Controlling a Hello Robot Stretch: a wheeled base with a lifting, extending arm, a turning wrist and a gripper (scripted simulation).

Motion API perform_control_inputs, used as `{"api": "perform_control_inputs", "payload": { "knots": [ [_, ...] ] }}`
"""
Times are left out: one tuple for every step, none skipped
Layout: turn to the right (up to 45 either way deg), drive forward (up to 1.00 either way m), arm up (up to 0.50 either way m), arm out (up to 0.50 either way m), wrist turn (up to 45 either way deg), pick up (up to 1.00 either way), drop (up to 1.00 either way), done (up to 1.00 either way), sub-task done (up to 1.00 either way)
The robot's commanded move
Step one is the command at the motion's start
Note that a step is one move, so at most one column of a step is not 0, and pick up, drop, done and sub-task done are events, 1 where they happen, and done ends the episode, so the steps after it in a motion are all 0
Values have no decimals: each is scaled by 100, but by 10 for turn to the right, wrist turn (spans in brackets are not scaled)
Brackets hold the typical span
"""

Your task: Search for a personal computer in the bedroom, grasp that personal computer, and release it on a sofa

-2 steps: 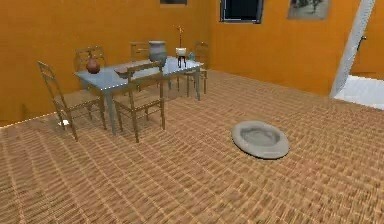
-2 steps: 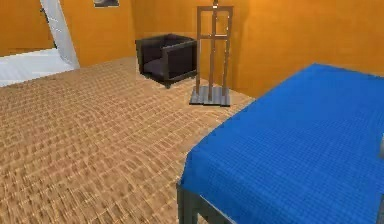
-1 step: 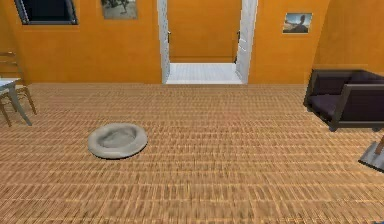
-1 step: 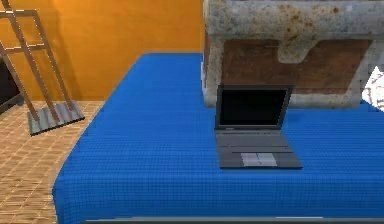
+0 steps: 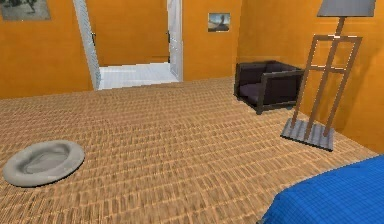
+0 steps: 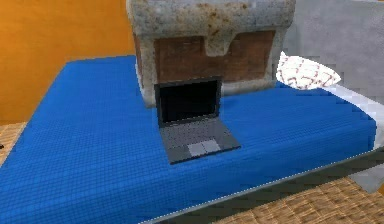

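Blue bed [image 6: 80, 140] carries an open grey laptop [image 6: 195, 120] before a wooden chest [image 6: 215, 45]; gripper's state cannot be told

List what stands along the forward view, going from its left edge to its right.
Grey round floor cushion → open doorway → small wall picture → dark armchair → floor lamp.

Of the robot's own body nothing can be told here: its colours, shapes, cables, screws and markings lie beyond what the forward and arm side views take in.
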Motion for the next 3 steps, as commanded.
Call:
{"api": "perform_control_inputs", "payload": {
  "knots": [
    [0, 0, 50, 0, 0, 0, 0, 0, 0],
    [0, 0, 36, 0, 0, 0, 0, 0, 0],
    [0, 0, 0, 34, 0, 0, 0, 0, 0]
  ]
}}
